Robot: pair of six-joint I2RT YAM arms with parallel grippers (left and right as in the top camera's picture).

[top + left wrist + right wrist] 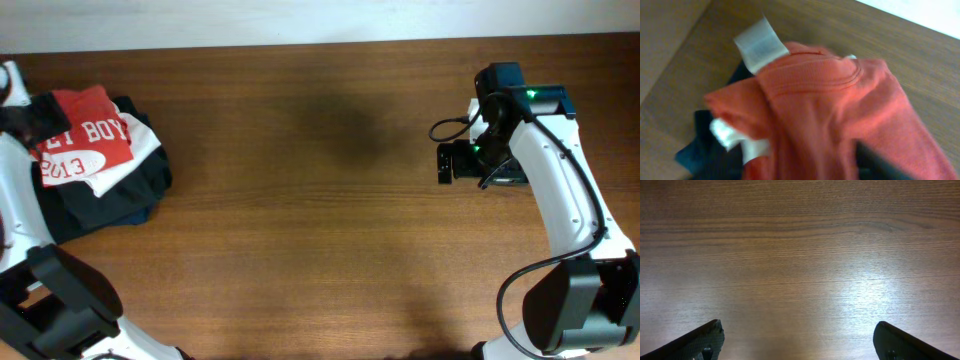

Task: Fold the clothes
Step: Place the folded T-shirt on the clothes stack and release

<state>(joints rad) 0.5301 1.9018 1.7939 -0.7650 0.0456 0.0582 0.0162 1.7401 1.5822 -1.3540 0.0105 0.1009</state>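
The clothes are one red-orange T-shirt (88,135) with white lettering, lying folded on top of a pile at the table's far left. My left gripper (22,118) sits at the shirt's left edge. In the left wrist view the red cloth (840,110) fills the frame, blurred, with its white neck tag (760,46) at the top. Both dark fingers show, blurred, at the bottom left and right, so the jaws stand apart with cloth between them. My right gripper (445,163) hovers over bare wood at the right, its jaws (800,340) wide open and empty.
Under the T-shirt lie a white folded garment (143,150) and black folded garments (110,200). The pile sits close to the table's left edge (670,55). The far table edge (320,42) meets a white wall.
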